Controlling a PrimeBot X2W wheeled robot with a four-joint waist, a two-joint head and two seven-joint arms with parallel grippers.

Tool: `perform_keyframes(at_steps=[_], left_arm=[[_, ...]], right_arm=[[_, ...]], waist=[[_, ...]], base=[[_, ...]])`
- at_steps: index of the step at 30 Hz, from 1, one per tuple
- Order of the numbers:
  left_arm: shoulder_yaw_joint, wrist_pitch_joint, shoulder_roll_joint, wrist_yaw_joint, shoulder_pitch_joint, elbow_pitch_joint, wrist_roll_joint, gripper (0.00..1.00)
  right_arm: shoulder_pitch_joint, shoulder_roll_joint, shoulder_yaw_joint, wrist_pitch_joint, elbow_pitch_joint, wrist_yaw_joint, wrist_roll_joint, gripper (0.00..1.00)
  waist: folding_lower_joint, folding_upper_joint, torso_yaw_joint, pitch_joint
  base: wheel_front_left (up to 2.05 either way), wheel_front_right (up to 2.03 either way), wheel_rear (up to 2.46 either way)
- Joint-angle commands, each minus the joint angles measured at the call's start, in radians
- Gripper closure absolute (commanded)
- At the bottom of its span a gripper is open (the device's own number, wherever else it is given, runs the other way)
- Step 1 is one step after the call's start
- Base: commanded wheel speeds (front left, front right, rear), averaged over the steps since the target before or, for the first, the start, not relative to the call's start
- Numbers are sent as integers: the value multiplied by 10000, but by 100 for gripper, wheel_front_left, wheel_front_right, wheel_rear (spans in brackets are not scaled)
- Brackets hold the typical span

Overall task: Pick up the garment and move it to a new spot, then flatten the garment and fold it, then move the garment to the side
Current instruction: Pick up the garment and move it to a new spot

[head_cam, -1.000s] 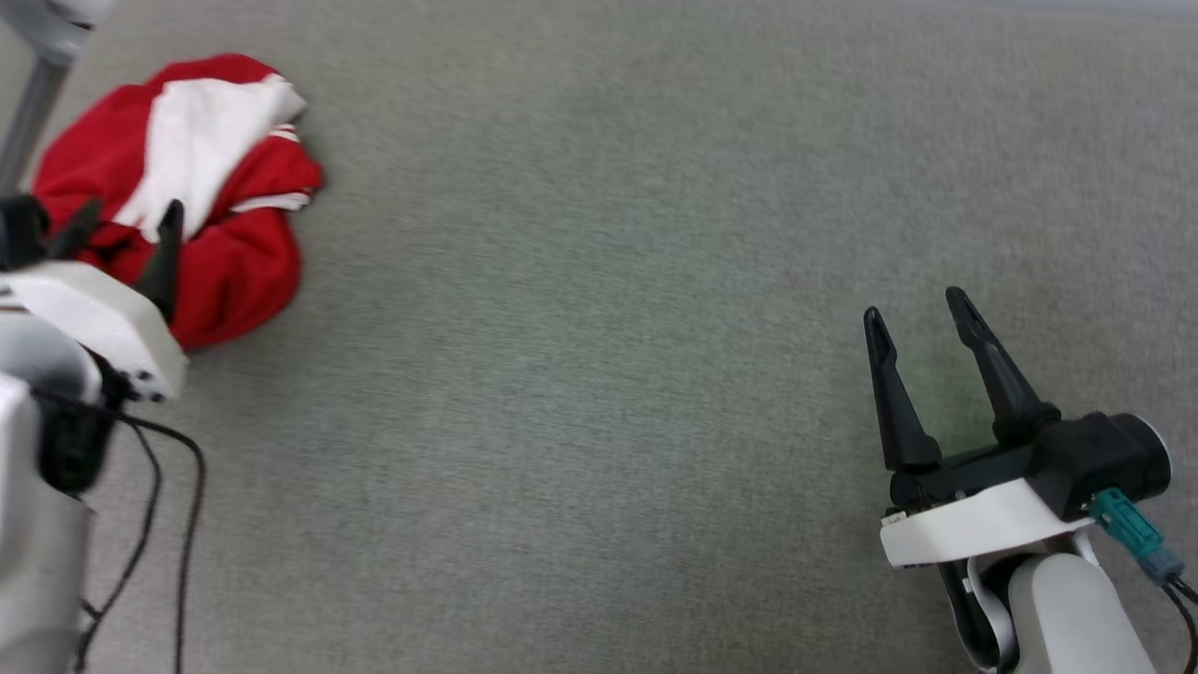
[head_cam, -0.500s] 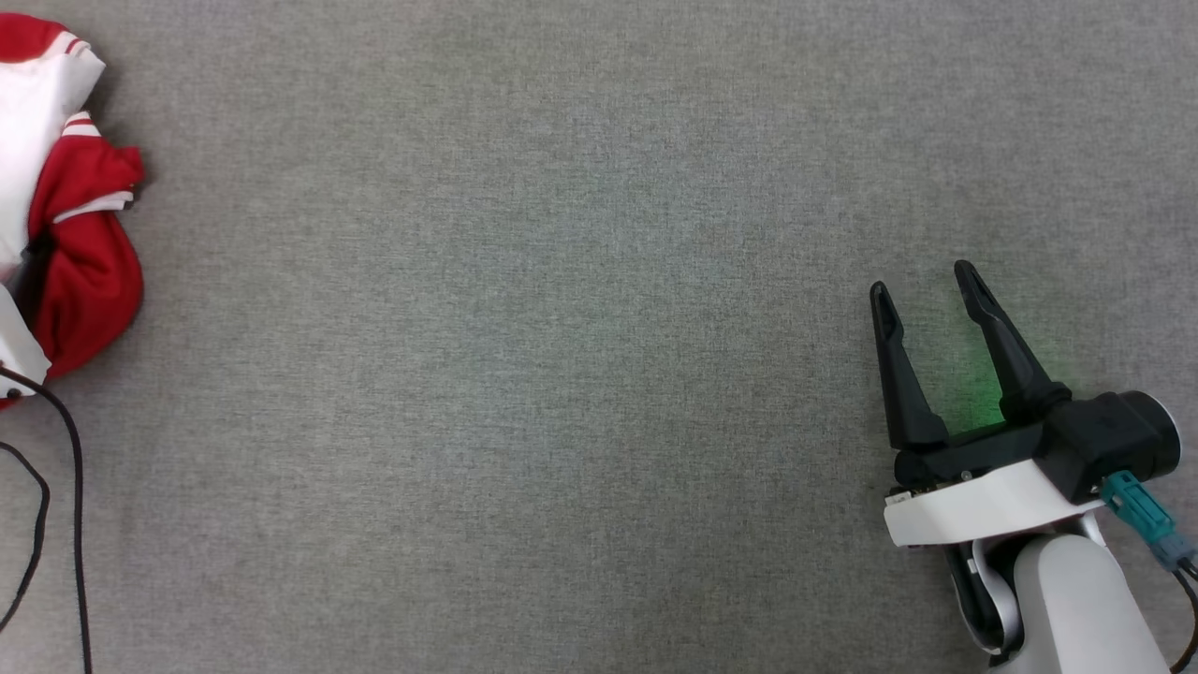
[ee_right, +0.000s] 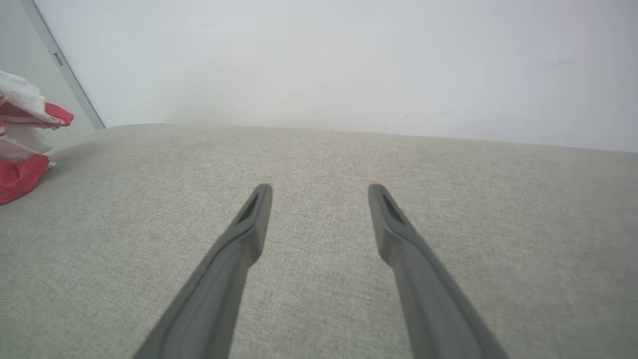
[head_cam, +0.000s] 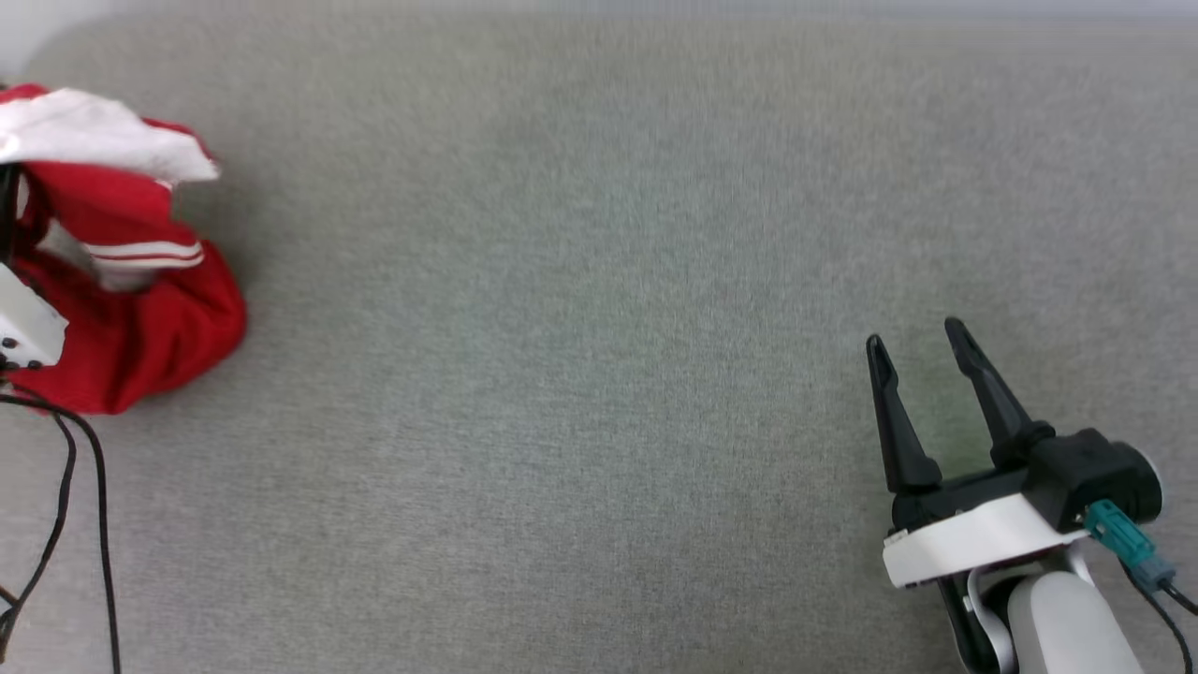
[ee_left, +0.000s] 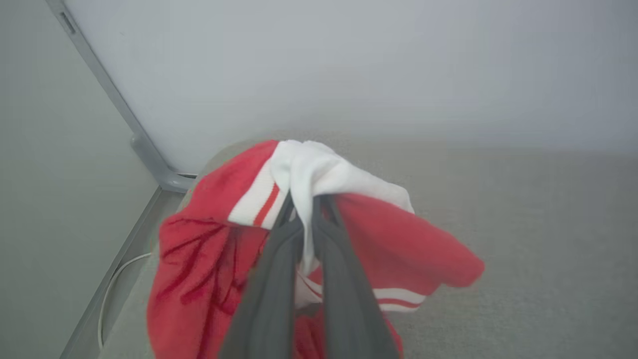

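Head view, lower right: your right gripper (head_cam: 913,333) hovers over the grey cloth surface (head_cam: 562,374), its fingers spread wide with nothing between them. The right wrist view confirms it: both fingers (ee_right: 249,234) point up the frame, with bare cloth in the gap.

Lower left of the head view: black cables (head_cam: 94,487) trail down to the bottom edge.

Above them, at the left edge, is the garment (head_cam: 140,328), a crumpled red and white bundle. It has no clean long axis. The heap runs roughly top to bottom along the left edge, with a white sleeve at the top, a striped cuff pointing right in the middle, and a red lobe at the bottom.

Left wrist view: your left gripper (ee_left: 306,204) is closed to a narrow gap on a white fold of the garment (ee_left: 398,239). The cloth drapes down from the pinch on both sides of the fingers. A striped band sits at upper left of the pinch and another at lower right.

Right wrist view, far left edge: the garment (ee_right: 20,177) has its red lower part on the surface. You cannot tell whether the rest is lifted clear.

Farthest back is a pale wall (ee_right: 349,60), with a grey post (ee_left: 124,114) at upper left.
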Motion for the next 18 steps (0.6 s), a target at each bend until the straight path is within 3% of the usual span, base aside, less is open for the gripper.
perform_keyframes(at_steps=[1, 11, 18], left_arm=[[-15, -51, 59, -18, 211, -467, -142, 100], [-694, 1007, -580, 151, 781, -3744, -856, 100], [-1854, 1728, -1816, 663, 746, -5560, -1023, 100]], right_arm=[[177, 2, -37, -23, 76, -7, 94, 0], [501, 4, -91, -23, 260, -7, 466, 0], [583, 5, -144, -23, 331, -7, 675, 0]], waist=[[0, 0, 105, -737], [0, 0, 45, -1936], [0, 0, -392, -2320]], base=[[0, 0, 0], [0, 0, 0], [0, 0, 0]])
